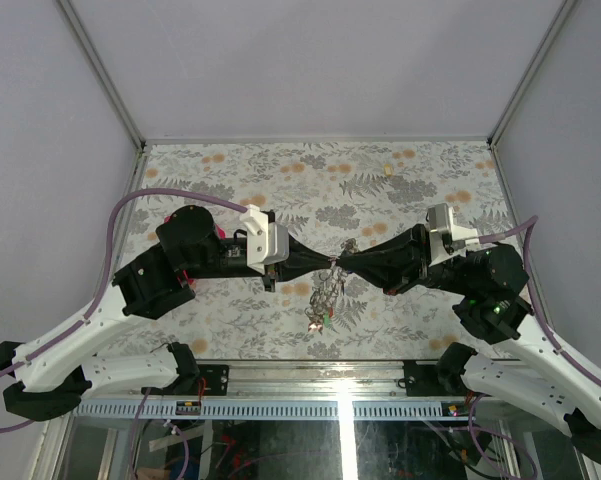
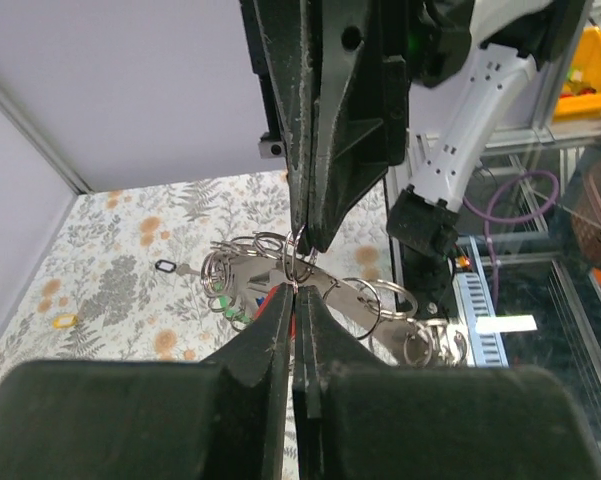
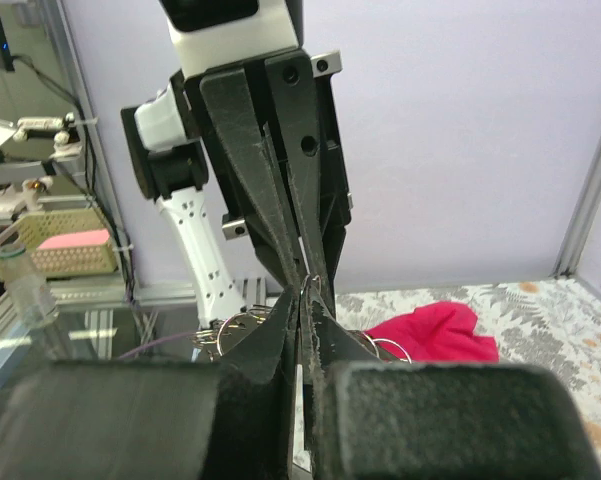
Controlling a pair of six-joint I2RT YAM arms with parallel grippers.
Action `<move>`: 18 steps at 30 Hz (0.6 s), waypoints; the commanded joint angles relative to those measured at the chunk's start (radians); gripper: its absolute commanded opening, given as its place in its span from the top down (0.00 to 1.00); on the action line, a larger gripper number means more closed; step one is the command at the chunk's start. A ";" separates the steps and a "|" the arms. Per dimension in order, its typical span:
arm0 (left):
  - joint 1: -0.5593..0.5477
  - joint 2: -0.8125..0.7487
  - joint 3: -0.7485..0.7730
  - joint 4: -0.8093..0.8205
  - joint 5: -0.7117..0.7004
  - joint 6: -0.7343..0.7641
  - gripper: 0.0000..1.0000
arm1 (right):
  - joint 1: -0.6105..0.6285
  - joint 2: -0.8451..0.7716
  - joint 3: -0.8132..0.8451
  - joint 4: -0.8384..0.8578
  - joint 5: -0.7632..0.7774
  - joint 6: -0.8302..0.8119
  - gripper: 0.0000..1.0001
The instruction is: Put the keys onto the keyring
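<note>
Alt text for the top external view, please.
The left gripper and right gripper meet tip to tip over the floral table, both shut on the keyring. Its bunch of keys trails from the tips toward the near edge.

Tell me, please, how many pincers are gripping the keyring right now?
2. The left pincer reaches in from the left, the right pincer from the right; both are shut, tip to tip, on the keyring over the table middle.
</note>
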 commanded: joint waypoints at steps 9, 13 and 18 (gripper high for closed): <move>-0.002 -0.021 -0.080 0.348 -0.065 -0.137 0.98 | 0.006 0.004 -0.086 0.497 0.156 0.107 1.00; -0.003 -0.026 -0.086 0.373 -0.066 -0.155 0.91 | 0.005 0.016 -0.081 0.512 0.137 0.113 1.00; -0.003 -0.071 -0.118 0.441 -0.134 -0.190 0.82 | 0.006 0.035 -0.022 0.423 0.046 0.085 1.00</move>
